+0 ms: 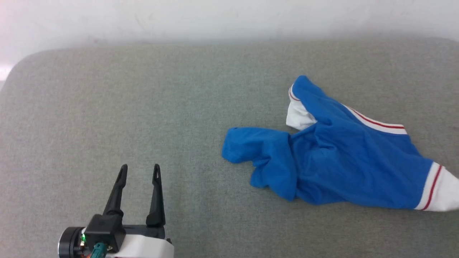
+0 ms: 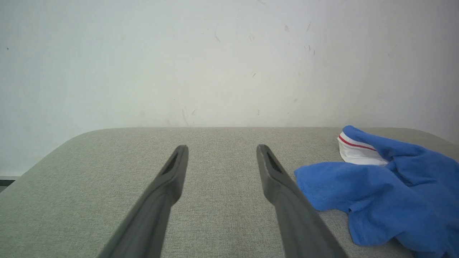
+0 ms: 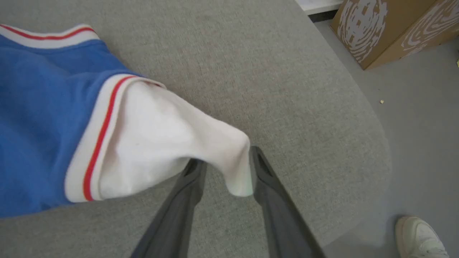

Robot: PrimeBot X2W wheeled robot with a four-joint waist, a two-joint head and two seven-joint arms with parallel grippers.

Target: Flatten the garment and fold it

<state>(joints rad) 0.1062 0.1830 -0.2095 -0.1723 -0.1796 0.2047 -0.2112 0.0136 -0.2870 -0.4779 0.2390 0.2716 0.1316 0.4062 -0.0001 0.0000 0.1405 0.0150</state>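
Observation:
The garment (image 1: pixel 340 161), bright blue with white, red-striped bands, lies crumpled on the right half of the grey padded table (image 1: pixel 143 107). My left gripper (image 1: pixel 140 166) stands open over bare table at the lower left, well clear of the cloth; in the left wrist view the garment (image 2: pixel 387 193) lies just right of the left gripper (image 2: pixel 222 147). In the right wrist view a white sleeve (image 3: pixel 161 143) of the garment (image 3: pixel 43 125) reaches between the parted fingers of my right gripper (image 3: pixel 226 157). The sleeve's tip rests against the right finger and is not clamped.
The table's rounded right edge (image 3: pixel 376 172) falls to a grey floor. A cardboard box (image 3: pixel 376 28) stands on that floor, and a person's white shoe (image 3: pixel 419 236) is near the table corner. A pale wall (image 1: pixel 229 18) runs behind the table.

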